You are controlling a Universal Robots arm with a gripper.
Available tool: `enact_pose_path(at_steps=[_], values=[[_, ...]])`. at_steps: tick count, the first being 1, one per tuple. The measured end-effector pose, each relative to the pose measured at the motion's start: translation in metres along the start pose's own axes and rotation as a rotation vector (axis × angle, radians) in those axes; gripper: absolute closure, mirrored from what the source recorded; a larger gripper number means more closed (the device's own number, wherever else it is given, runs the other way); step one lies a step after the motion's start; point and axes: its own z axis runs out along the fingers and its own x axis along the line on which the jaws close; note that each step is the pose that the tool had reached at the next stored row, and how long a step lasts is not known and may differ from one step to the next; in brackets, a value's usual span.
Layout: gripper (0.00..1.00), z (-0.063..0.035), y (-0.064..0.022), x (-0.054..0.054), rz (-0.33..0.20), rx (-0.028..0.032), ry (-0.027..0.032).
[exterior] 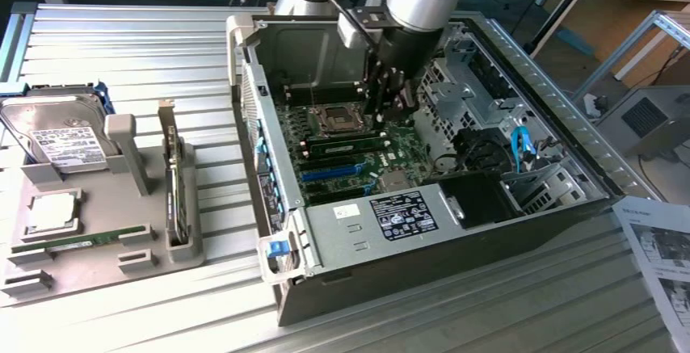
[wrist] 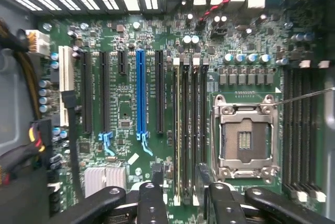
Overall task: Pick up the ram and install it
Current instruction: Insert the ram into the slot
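- The gripper [exterior: 386, 107] hangs inside the computer case [exterior: 431, 264], just beside the CPU socket [wrist: 245, 137], its claw spread apart and holding nothing.
- The ram [wrist: 178, 130] stands on edge in the memory slot farthest from that socket in its bank, directly under the claw.
- I'd judge the install largely done; whether the stick is fully latched I can't tell.
- Well away from the socket, outside the case, a second green stick [exterior: 81, 241] lies in the grey tray [exterior: 151, 266].

Green motherboard [wrist: 125, 109] carries one blue slot [wrist: 140, 90] among black slots [wrist: 86, 93]
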Motion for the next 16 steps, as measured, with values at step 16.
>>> enact_pose_path(at_steps=[16], values=[[0.62,-0.0439,0.0002,0.000,0.000,-0.0001,0.0001]])
